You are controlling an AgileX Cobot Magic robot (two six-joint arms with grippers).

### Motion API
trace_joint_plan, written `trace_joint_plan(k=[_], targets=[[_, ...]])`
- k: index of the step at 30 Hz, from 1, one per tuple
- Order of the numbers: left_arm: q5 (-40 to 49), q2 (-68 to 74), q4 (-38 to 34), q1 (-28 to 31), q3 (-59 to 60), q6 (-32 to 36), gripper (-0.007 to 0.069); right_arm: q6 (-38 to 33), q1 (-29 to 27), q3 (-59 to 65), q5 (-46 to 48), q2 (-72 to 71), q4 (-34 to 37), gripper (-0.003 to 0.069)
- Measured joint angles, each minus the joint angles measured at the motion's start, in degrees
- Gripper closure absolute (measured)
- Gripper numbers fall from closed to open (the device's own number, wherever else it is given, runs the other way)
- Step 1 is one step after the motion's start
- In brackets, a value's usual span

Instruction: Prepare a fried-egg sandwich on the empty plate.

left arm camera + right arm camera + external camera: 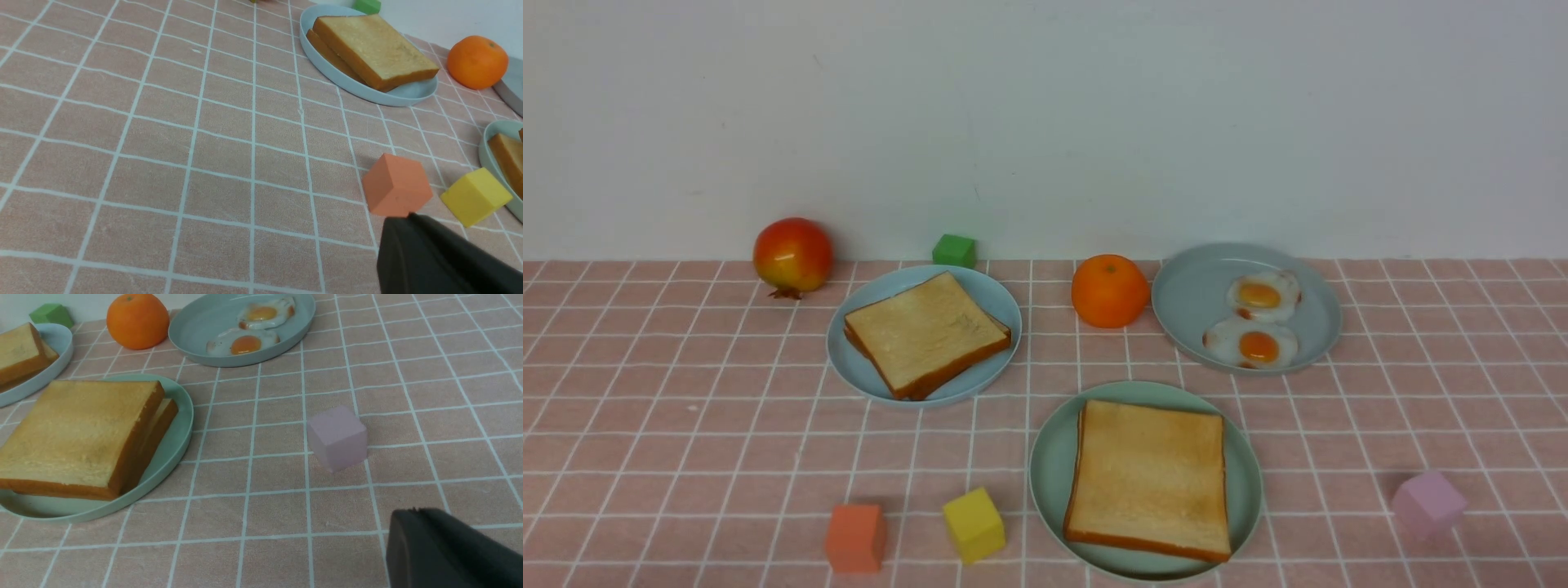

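The mint-green plate [1045, 474] near the front now carries a toast slice [1147, 478]. The right wrist view shows a second slice [165, 412] peeking out under the top one [77, 433], with no egg visible between them. Two fried eggs [1262, 296] [1254, 345] lie on the grey-blue plate [1201, 294] at the back right. More toast [923, 331] sits on the light-blue plate [988, 294]. Neither arm shows in the front view. My left gripper [409, 214] is shut and empty, close to an orange cube [396, 190]. My right gripper [413, 509] has its jaws together, empty, short of a lilac cube [337, 437].
A red fruit [792, 255], a green cube [953, 250] and an orange [1109, 290] stand along the back wall. A yellow cube [974, 524] sits by the orange cube [855, 537] left of the mint plate, and the lilac cube [1427, 502] is at the right.
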Motion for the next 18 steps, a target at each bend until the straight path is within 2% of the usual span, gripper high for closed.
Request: trace_joint_plan(k=[18], targets=[[0.0, 0.0, 0.0, 0.0, 0.0, 0.0, 0.0613, 0.0, 0.0, 0.0, 0.0, 0.0, 0.0, 0.0575]])
